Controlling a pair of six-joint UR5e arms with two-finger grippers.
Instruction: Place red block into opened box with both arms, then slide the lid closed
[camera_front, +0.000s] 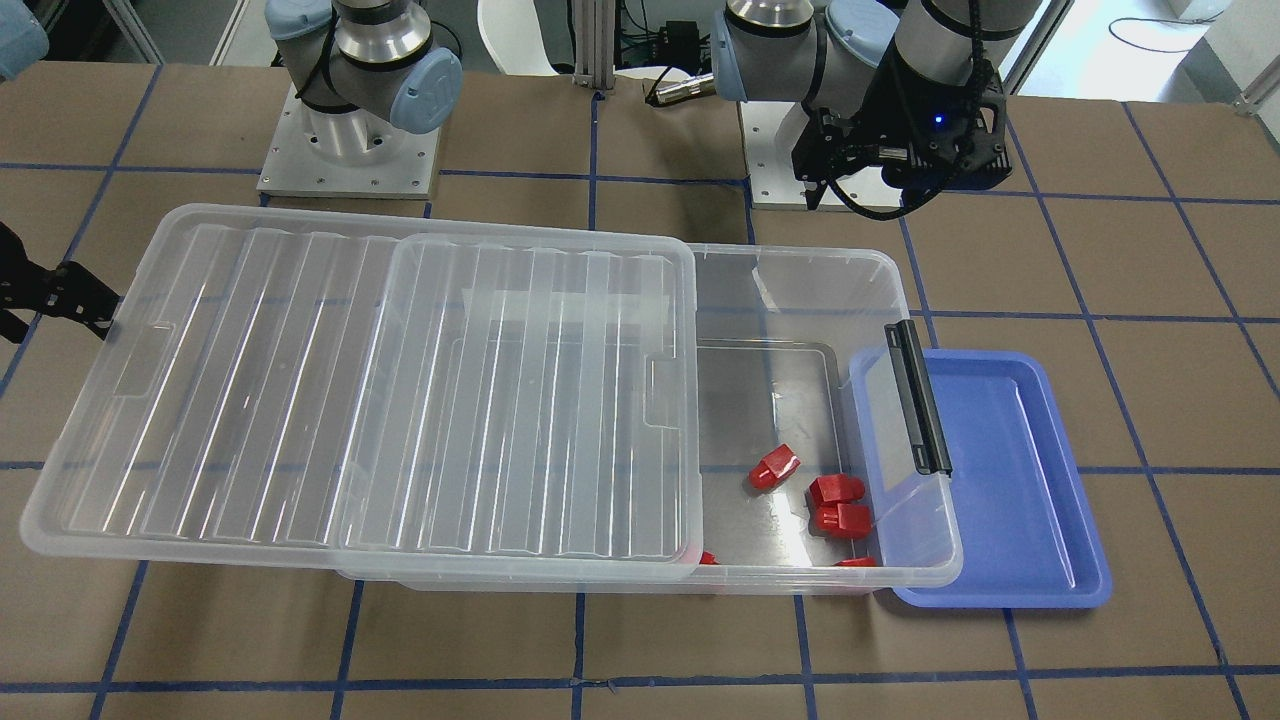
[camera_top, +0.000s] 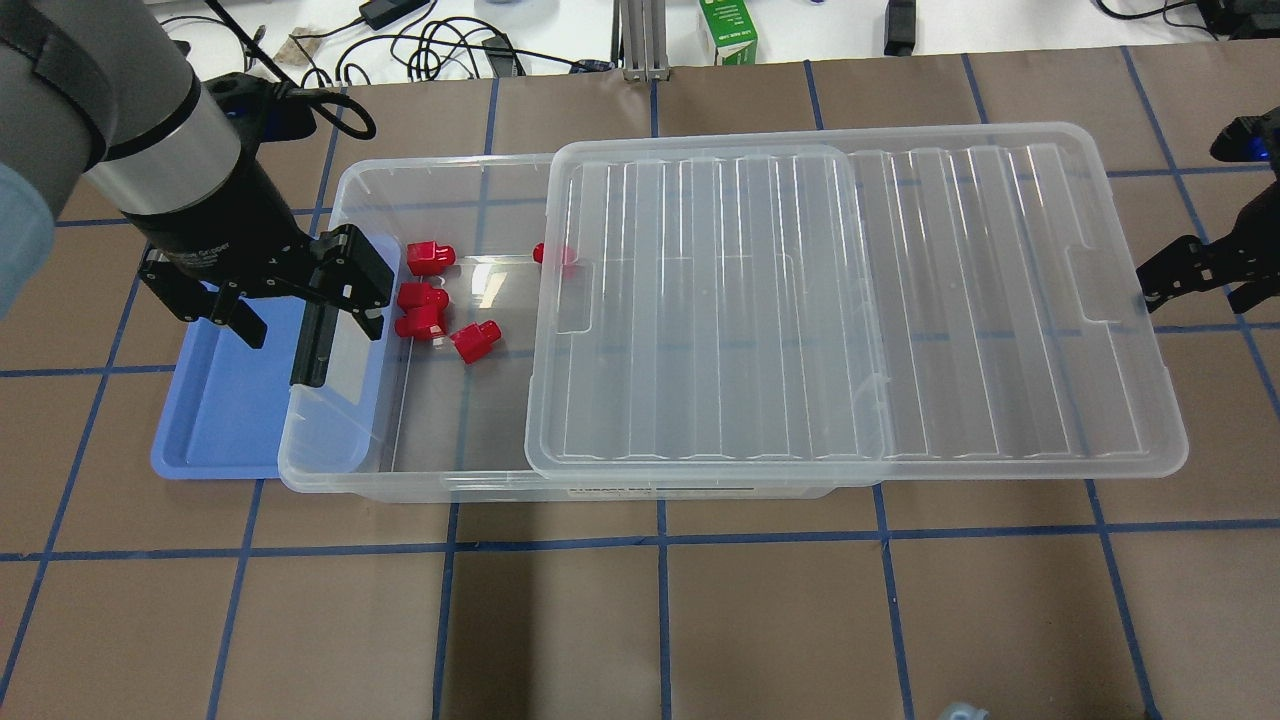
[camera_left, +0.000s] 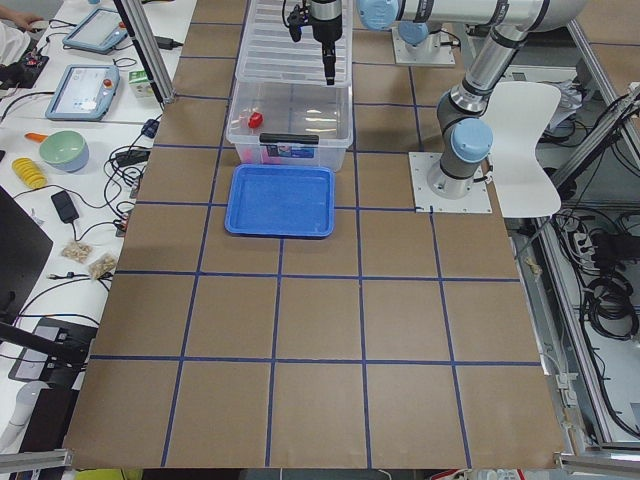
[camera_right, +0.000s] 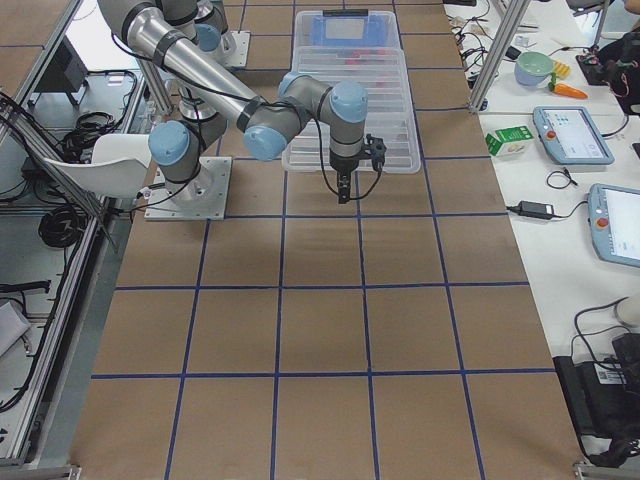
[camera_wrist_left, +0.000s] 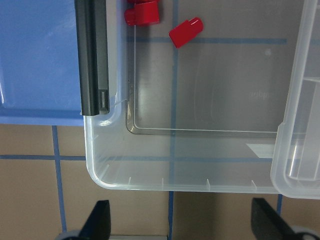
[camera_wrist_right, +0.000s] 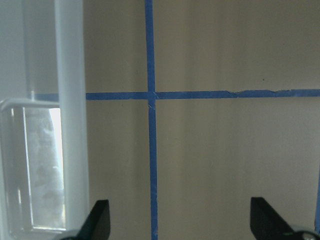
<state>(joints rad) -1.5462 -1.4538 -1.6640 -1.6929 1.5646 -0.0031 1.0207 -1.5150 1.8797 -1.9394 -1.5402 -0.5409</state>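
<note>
The clear box (camera_top: 400, 487) lies lengthwise on the table. Its ribbed lid (camera_top: 850, 300) is slid toward the robot's right, so the left end is uncovered. Several red blocks (camera_top: 476, 341) lie on the box floor at that end, and one (camera_top: 553, 254) is half under the lid's edge. My left gripper (camera_top: 280, 335) hangs open and empty above the box's black-strip rim (camera_wrist_left: 92, 55); the left wrist view shows its fingertips (camera_wrist_left: 100, 220) wide apart. My right gripper (camera_top: 1205, 280) is open and empty just beyond the lid's far short end, over bare table.
A blue tray (camera_top: 220, 420) sits partly under the box's left end. Cables and a green carton (camera_top: 728, 30) lie past the table's far edge. Both arm bases (camera_front: 350, 150) stand behind the box. Side desks hold tablets and bowls (camera_left: 65, 150).
</note>
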